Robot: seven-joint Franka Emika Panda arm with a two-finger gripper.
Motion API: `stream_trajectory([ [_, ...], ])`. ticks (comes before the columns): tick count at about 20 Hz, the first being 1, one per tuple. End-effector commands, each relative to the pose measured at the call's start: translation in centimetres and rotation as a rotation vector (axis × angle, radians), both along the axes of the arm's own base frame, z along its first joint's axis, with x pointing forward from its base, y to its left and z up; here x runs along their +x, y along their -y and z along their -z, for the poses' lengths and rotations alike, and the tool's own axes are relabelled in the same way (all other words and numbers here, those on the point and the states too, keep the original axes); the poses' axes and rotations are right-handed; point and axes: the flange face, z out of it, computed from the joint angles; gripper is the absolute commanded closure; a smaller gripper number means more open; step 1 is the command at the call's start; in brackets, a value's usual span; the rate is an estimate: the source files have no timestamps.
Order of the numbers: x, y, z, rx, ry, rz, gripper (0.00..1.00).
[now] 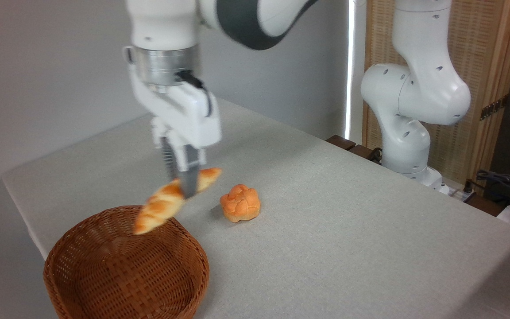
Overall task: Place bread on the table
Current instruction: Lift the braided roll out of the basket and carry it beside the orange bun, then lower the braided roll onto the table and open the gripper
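Note:
The bread (160,208), a long braided golden-orange loaf with pointed ends, hangs tilted in the air, its lower left end over the basket's far rim. My gripper (183,188) comes down from above and is shut on the bread near its middle. The table (348,221) with its light grey-beige cloth lies below, and the loaf does not touch it.
A brown wicker basket (122,270) stands at the front left corner. A small round orange knotted bun (240,203) sits on the cloth just right of the gripper. The arm's white base (407,133) rises at the back right, with cables beside it.

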Motion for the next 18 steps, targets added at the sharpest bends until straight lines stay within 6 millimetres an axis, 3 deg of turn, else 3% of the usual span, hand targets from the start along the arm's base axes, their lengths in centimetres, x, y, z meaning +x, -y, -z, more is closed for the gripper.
stream_trajectory([
  [1, -4.9, -1.7, 2.3, 0.013, -0.042, 0.082, 0.63],
  [3, -5.7, -2.9, 3.6, 0.058, -0.068, 0.13, 0.61],
  [4, -6.0, -3.4, 5.0, 0.114, -0.098, 0.189, 0.45],
  [6, -6.1, -4.1, 7.1, 0.18, -0.141, 0.26, 0.24],
  [13, -5.5, -3.7, 10.4, 0.179, -0.207, 0.279, 0.02],
  [18, -5.4, -3.7, 10.8, 0.176, -0.213, 0.287, 0.0],
])
